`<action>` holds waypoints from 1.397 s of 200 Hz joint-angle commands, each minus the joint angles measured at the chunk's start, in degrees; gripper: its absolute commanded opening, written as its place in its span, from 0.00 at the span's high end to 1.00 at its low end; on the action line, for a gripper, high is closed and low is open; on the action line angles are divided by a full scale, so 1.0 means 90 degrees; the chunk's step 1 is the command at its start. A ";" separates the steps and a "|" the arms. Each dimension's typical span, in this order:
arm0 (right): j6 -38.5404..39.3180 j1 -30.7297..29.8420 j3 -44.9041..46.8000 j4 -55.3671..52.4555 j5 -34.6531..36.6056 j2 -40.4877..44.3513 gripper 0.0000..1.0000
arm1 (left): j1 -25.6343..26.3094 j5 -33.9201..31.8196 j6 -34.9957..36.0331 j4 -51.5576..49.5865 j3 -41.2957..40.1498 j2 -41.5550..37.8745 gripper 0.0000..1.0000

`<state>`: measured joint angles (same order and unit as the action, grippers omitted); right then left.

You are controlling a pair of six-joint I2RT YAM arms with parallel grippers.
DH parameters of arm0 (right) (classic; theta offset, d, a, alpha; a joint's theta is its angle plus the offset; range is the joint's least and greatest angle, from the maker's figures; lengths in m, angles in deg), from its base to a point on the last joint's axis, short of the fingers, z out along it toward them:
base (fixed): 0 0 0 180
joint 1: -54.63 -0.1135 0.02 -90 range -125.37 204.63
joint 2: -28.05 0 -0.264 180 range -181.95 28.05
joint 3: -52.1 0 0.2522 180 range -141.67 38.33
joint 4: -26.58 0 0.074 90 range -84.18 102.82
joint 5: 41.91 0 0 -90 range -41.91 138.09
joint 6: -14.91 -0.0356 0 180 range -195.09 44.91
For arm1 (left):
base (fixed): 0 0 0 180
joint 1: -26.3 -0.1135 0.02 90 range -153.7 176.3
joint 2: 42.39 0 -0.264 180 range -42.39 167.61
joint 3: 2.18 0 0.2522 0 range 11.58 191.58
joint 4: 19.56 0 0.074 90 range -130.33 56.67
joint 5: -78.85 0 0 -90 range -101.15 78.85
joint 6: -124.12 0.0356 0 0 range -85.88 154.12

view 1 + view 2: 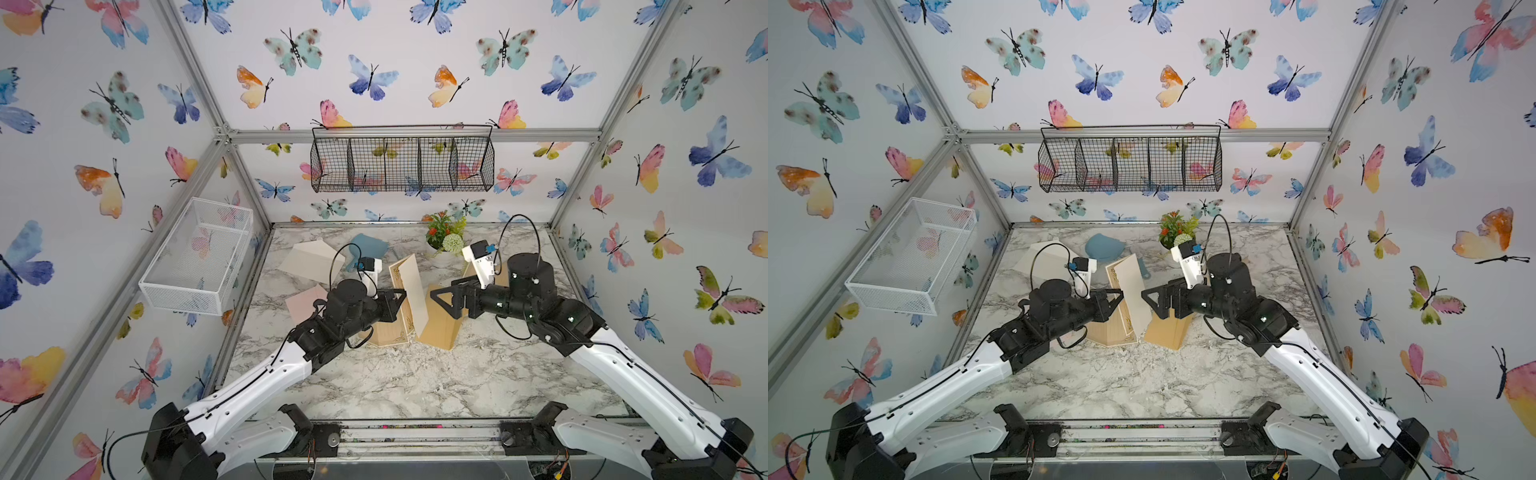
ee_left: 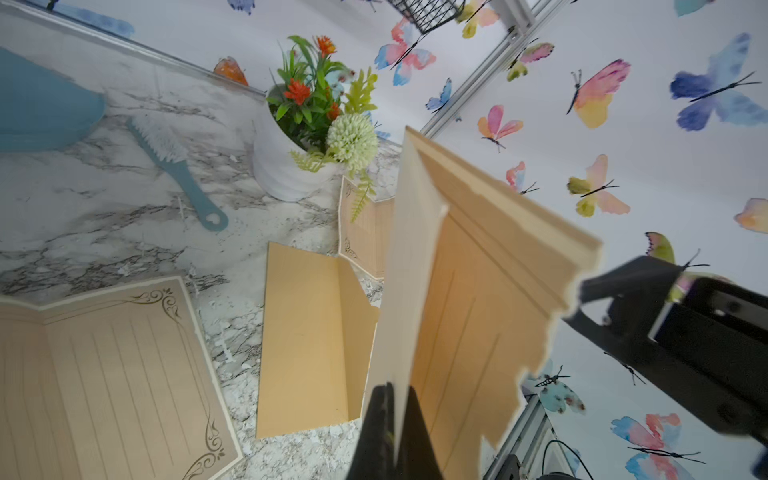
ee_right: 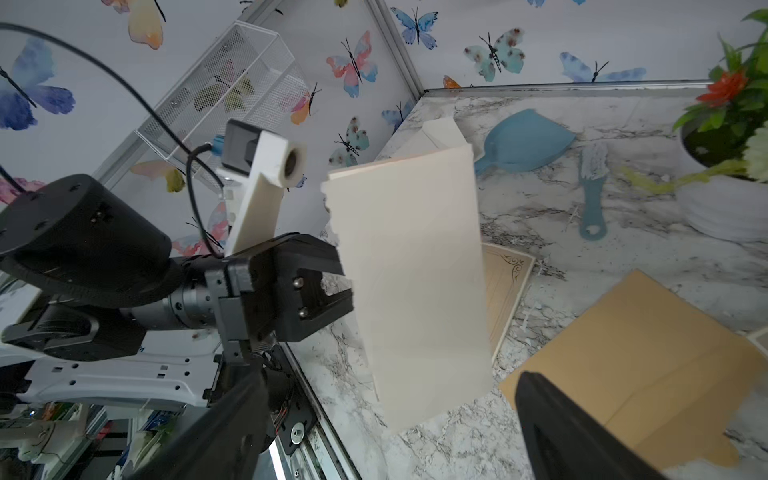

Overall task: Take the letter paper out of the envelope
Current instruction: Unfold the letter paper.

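One marbled tabletop [image 1: 415, 382], tan envelope [image 1: 442, 328] on it, butterfly wallpaper [image 1: 415, 62], black wire basket [image 1: 402, 164]

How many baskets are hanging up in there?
2. A black wire basket hangs at the back, in the middle. A white mesh basket hangs on the robot's left side. Neither is hidden.

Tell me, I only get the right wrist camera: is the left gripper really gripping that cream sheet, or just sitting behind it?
Observer: Gripping. The left wrist view shows the left gripper shut on one edge of the sheet.
Operator: I see only a blank face. Anything on the other?
Observer: Ruled lines. The sheet is folded with them on the inside.
Operator: And the envelope, is its flap open?
Observer: Yes. It lies flat on the table with the flap raised.
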<state>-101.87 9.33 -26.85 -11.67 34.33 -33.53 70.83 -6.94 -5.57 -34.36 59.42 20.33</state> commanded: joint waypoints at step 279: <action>-0.0028 -0.0848 0.0864 0.0531 0.2750 -0.0454 0.79 | 0.0141 0.0344 -0.0362 0.0253 -0.0585 -0.1549 1.00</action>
<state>-104.30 -0.09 -19.90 -8.52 63.31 -40.16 72.49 -4.19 -8.60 -33.14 54.89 8.61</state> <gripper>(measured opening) 0.241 0.042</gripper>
